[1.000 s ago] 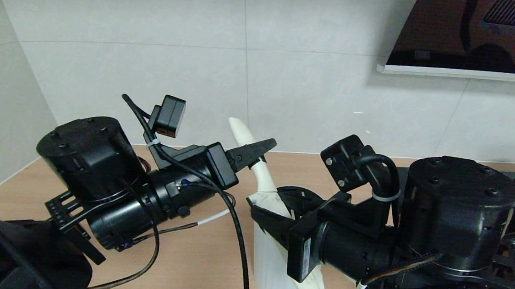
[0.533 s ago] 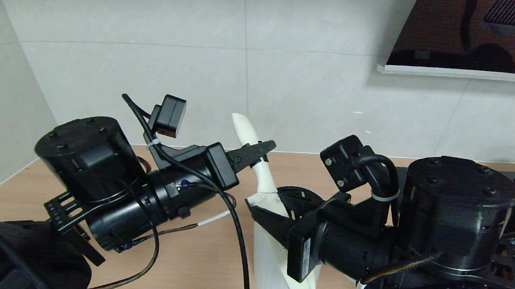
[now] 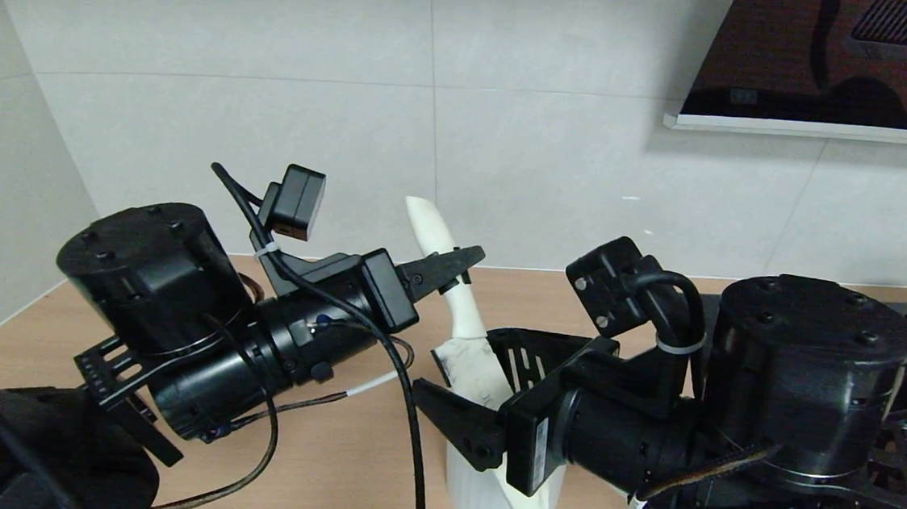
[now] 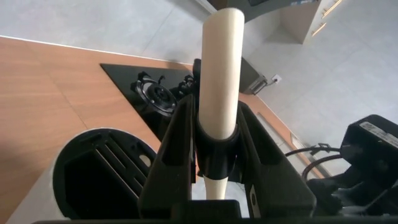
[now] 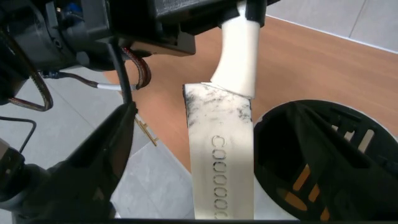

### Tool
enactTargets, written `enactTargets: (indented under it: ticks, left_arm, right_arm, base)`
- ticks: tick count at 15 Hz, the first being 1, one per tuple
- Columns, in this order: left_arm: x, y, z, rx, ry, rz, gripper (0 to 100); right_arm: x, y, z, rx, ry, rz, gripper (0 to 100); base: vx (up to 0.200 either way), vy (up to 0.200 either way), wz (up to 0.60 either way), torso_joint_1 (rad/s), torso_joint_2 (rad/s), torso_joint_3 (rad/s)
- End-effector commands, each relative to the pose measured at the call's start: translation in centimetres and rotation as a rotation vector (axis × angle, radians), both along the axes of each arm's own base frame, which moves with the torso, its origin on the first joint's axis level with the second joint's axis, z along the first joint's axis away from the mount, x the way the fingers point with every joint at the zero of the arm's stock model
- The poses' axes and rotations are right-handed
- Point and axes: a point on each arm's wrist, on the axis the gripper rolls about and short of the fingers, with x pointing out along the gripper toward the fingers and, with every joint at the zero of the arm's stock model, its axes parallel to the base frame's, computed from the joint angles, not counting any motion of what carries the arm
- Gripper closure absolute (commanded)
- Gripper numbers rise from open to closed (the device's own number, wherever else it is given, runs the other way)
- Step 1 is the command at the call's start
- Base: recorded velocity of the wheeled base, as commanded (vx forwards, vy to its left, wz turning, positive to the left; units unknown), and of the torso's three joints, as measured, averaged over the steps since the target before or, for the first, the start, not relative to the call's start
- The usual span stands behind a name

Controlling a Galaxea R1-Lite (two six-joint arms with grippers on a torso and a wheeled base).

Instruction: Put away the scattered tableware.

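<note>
Wooden desk (image 3: pixel 307 469) bears a white utensil holder (image 3: pixel 474 507) at 6 o'clock in the head view. A white knife (image 3: pixel 464 320) slants over it, blade downward, its handle pinched in the jaws of the left gripper (image 3: pixel 452 266) from 9 o'clock. From 3 o'clock, the jaws of the right gripper (image 3: pixel 453 360) stand spread around the blade.

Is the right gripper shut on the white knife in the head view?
No: the right gripper is open, fingers either side of the white knife, whose handle the left gripper clamps.
</note>
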Motion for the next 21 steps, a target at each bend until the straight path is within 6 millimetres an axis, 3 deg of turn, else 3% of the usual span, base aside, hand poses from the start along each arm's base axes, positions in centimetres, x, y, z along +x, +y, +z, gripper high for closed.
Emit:
enactTargets:
  ticks: [1, 4, 6, 7, 10, 12, 15, 21]
  left_arm:
    - [-0.1, 0.1, 0.2, -0.005, -0.005, 0.001, 100]
    - [-0.3, 0.1, 0.8, -0.014, -0.020, -0.002, 100]
    - [-0.9, 0.4, 2.1, -0.023, -0.037, -0.001, 100]
    - [-1.3, 0.8, 3.8, -0.023, -0.034, 0.016, 100]
    - [-0.6, 0.7, 6.3, 0.036, -0.045, 0.216, 100]
    - [0.4, -1.2, 7.1, 0.127, -0.080, 0.364, 100]
    - [1.4, -3.1, 7.1, 0.248, -0.162, 0.532, 100]
    - [-0.4, -4.6, 7.3, 0.336, -0.230, 0.698, 100]
  right_arm:
    - [0.0, 0.0, 0.1, 0.002, -0.002, 0.000, 0]
    - [0.4, -0.9, 0.9, 0.027, -0.018, -0.028, 0]
    - [1.5, -2.6, 2.1, 0.058, -0.043, -0.090, 0]
    - [2.3, -4.1, 2.9, 0.077, -0.059, -0.144, 0]
    - [4.3, -6.8, 3.1, 0.057, -0.047, -0.261, 0]
    - [5.8, -8.0, 2.7, 0.043, -0.039, -0.330, 0]
    - [6.0, -9.0, 1.9, 0.024, -0.022, -0.364, 0]
    - [6.3, -9.1, 2.0, 0.025, -0.025, -0.373, 0]
  base:
    - [0.000, 0.000, 0.00, 0.000, 0.00, 0.000]
    - [0.000, 0.000, 0.00, 0.000, 0.00, 0.000]
    - [0.000, 0.000, 0.00, 0.000, 0.00, 0.000]
    - [0.000, 0.000, 0.00, 0.000, 0.00, 0.000]
    - [0.000, 0.000, 0.00, 0.000, 0.00, 0.000]
    - [0.000, 0.000, 0.00, 0.000, 0.00, 0.000]
    - [0.000, 0.000, 0.00, 0.000, 0.00, 0.000]
    - [0.000, 0.000, 0.00, 0.000, 0.00, 0.000]
